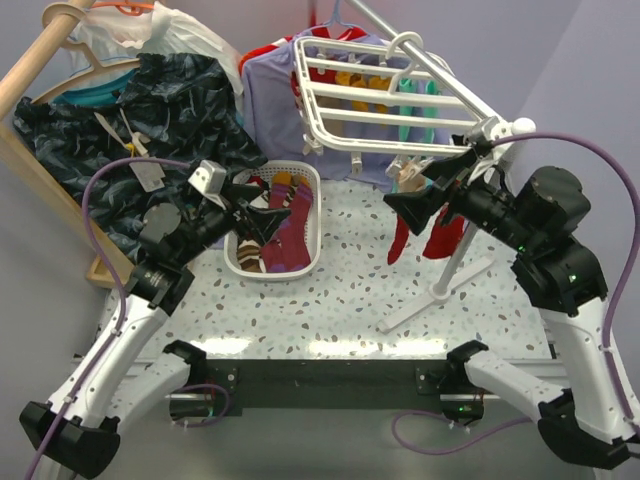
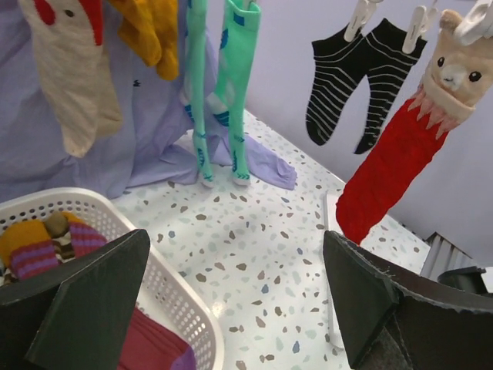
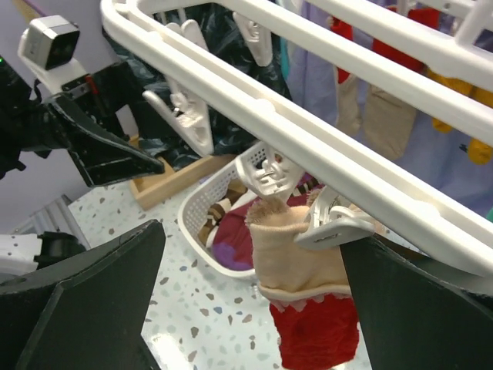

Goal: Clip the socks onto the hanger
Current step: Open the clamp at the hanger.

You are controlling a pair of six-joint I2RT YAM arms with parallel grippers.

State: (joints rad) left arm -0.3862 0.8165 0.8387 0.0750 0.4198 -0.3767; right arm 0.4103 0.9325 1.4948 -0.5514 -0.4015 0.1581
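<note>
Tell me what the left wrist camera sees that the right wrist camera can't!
Only the left wrist camera shows the black striped socks hanging up, and the animal face on top of the red sock. Only the right wrist camera shows the hanger bars close up, with an empty clip underneath. Both show the white basket with maroon socks inside, and that red sock hanging.

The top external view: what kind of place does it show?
Probably a staged laundry corner on a robot workbench. A white plastic grid hanger carries clipped socks, a white slotted plastic basket holds maroon and brown socks, and shirts hang from a wooden garment rail.
</note>
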